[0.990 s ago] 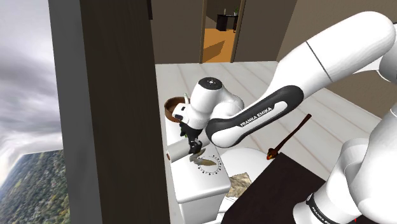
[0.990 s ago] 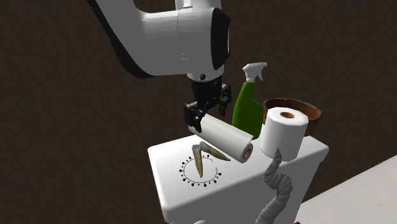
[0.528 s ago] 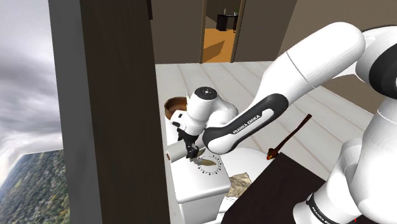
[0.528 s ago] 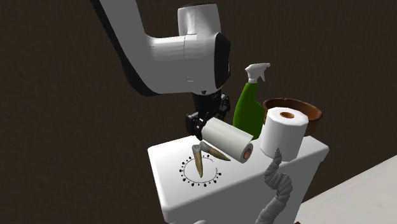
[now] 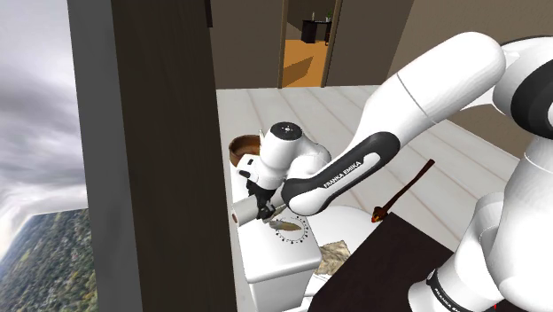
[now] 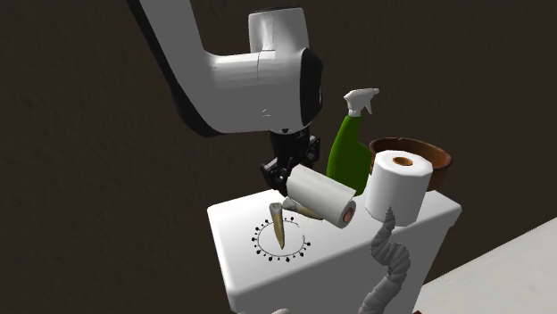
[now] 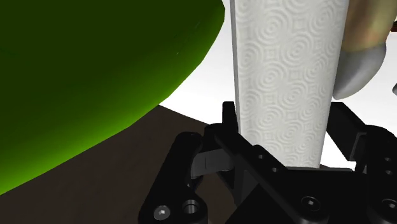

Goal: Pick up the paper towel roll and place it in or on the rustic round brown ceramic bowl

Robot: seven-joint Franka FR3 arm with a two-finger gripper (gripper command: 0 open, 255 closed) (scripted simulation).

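Pinching one end of the white, ring-embossed paper towel roll (image 7: 286,83), the gripper (image 7: 283,137) was seen clasped on both its sides. The roll was held slanted over the white tank lid (image 6: 241,268), beside a green spray bottle (image 6: 346,153). Past an upright toilet roll (image 6: 397,187), the brown bowl (image 6: 439,161) was set at the lid's far corner.

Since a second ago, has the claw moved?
Yes: the claw dropped lower beside the green spray bottle, onto the paper towel roll.
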